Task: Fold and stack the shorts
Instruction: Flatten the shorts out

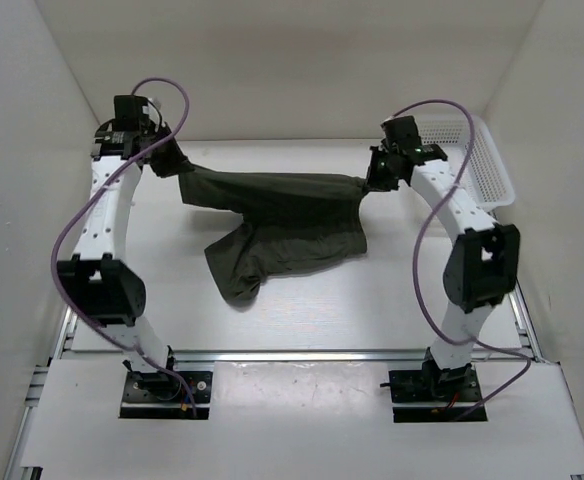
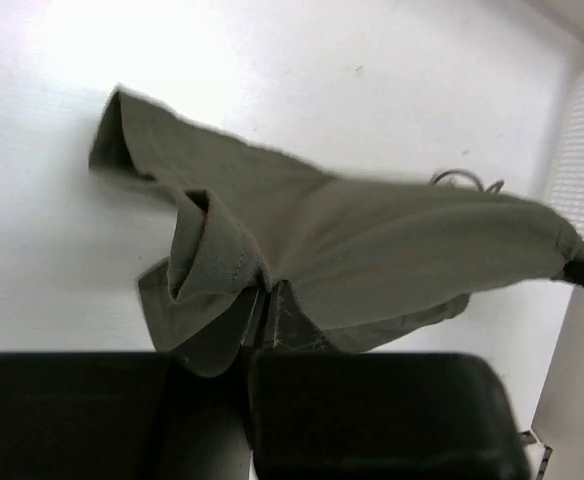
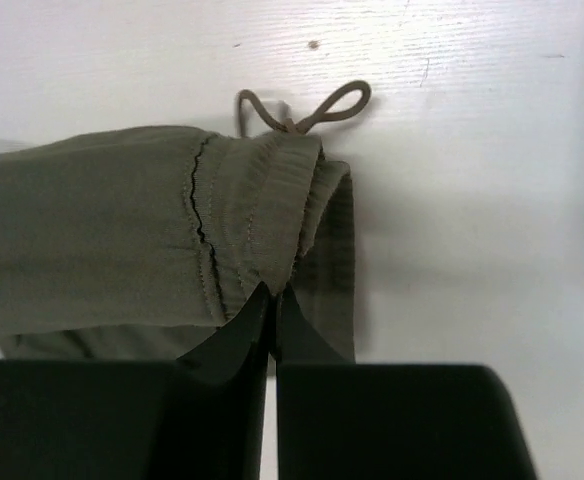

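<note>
top: shorts [image 1: 292, 212] stretched, basket [image 1: 487, 160] right | right wrist: drawstring [image 3: 292, 124] looped

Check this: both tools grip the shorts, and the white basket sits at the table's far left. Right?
No. The white basket sits at the far right, as the top external view shows. The left tool and right tool do both grip the shorts.

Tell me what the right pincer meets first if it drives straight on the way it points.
The right pincer is shut on the shorts waistband, so that cloth first; beyond, likely the table, depth unclear.
</note>
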{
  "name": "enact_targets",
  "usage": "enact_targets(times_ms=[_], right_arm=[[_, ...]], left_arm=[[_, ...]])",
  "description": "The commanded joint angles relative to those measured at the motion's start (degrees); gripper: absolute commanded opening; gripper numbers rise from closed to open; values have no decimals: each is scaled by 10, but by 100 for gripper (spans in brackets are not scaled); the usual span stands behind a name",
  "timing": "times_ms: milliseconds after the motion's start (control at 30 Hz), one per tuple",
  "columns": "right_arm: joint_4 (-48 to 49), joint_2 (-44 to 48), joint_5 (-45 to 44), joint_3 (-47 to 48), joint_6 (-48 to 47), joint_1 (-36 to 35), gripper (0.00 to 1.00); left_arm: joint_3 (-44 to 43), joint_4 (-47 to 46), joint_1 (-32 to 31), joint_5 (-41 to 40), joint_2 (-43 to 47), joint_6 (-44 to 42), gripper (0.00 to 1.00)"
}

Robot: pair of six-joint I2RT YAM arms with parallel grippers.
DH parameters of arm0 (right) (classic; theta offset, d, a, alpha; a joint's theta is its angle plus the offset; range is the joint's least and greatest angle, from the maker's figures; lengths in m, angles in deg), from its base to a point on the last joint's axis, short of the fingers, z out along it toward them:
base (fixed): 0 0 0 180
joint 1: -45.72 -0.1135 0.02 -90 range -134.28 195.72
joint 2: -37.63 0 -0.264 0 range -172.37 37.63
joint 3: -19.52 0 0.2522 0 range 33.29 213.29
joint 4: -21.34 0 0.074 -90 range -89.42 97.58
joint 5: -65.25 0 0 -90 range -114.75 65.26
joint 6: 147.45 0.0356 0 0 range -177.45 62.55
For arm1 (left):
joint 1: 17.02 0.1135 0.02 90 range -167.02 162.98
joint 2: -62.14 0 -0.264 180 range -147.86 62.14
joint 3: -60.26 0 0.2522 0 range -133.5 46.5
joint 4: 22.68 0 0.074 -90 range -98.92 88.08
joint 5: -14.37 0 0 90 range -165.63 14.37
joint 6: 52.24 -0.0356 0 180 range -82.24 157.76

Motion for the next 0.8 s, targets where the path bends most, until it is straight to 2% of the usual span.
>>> enact_targets(times_ms=[0,100,267,500,633,767], right_arm=[[8,128,-1,-12,-16,10,0],[-6,228,29,-2,-22,10,0],[-62,330,56,34,-35,4,0],[-137,511,93,68,-35,-2,0],[-195,549,80,121,-35,-2,0],[-225,562,59,127,-29,-2,0]], left_arm=[[-25,-6,19,-24,126,-12,10],[-81,21,54,-4,185,-6,10],[-218,74,103,1,240,6,10],[-299,78,108,-43,335,37,10],[-346,78,100,-87,360,42,10],[-366,78,95,-87,360,42,10]])
